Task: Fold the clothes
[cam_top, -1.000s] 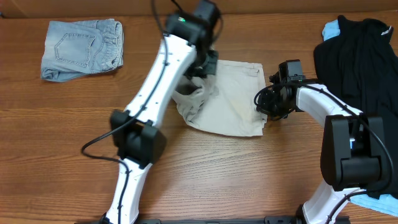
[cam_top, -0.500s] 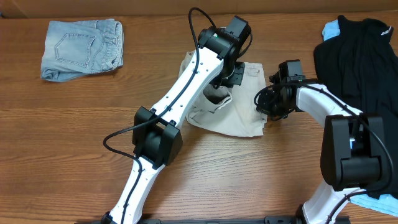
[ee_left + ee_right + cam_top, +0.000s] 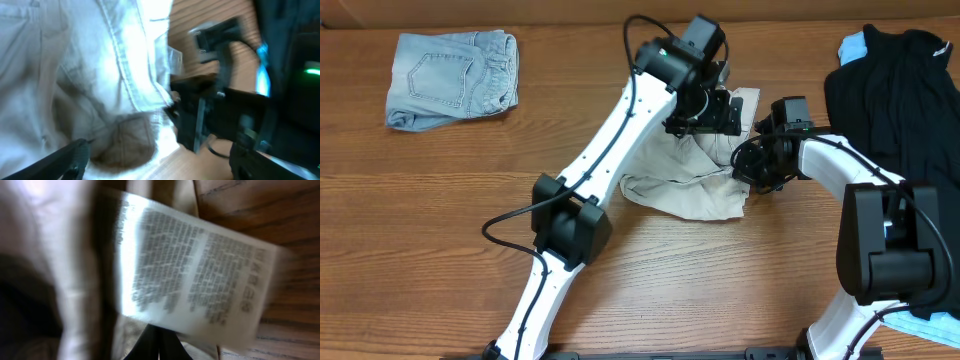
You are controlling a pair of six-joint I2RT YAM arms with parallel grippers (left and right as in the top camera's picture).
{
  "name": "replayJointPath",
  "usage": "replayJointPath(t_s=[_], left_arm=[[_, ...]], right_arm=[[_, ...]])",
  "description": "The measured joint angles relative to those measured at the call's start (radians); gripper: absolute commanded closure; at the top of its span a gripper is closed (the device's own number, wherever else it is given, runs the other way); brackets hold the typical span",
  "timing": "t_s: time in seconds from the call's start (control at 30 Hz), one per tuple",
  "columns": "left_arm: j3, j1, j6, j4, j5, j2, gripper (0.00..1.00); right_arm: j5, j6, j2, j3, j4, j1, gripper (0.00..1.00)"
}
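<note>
While the denim shorts (image 3: 452, 78) sit folded flat in the far left corner of the wooden table (image 3: 420, 250), all the action is further along. The left arm (image 3: 610, 150) stretches diagonally across the wood, its gripper (image 3: 720, 115) up over the top edge of the khaki shorts (image 3: 685, 185). From the wrist camera its two fingers (image 3: 65, 159) show at the bottom corners, well apart, so the jaws are released, with pale cloth bunched in the gap between them. The khaki shorts lie crumpled in the middle of the table, one part drawn up in a heap to that gripper, the rest spread flat below it. Just beside them on the right, the right gripper (image 3: 752, 165) is down at the shorts' right edge. Its wrist view is filled by a white printed tag (image 3: 195, 285) lying on beige cloth, and the dark fingertips meet beneath it: clenched on the khaki shorts there. Over at the far right, a black garment (image 3: 895, 90) lies piled on a pale-blue garment (image 3: 855, 45) that peeks out at its top left.
</note>
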Motion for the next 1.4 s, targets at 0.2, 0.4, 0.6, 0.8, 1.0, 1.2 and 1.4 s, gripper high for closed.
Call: replayJointPath(t_s=[0.2,0.4,0.6,0.8,1.0,1.2,1.4], left_arm=[[0.221,0.096,0.048,-0.127,0.034,-0.019,0.00],[0.352,0.217,0.138,-0.277,-0.047,-0.089,0.00],[0.371,0.282,0.225,-0.351,-0.140,-0.114,0.00],[0.370,0.315,0.259,-0.352,-0.180,-0.114,0.00],[0.370,0.319,0.281,-0.352,-0.190,-0.114,0.00],[0.370,0.319,0.285,-0.352,-0.190,-0.114,0.00],[0.370,0.319,0.288,-0.352,-0.193,-0.114,0.00]], right_arm=[[-0.076,-0.008,0.006,0.017,-0.072,-0.027,0.79],[-0.106,-0.056,-0.024,0.061,-0.210,-0.035,0.53],[-0.115,-0.089,-0.179,0.111,-0.263,-0.034,0.46],[-0.116,-0.112,-0.256,0.123,-0.264,0.005,0.35],[-0.098,-0.157,-0.244,0.123,-0.206,0.116,0.28],[-0.040,-0.198,-0.173,0.122,-0.153,0.208,0.58],[0.005,-0.195,-0.130,0.117,-0.210,0.222,0.96]])
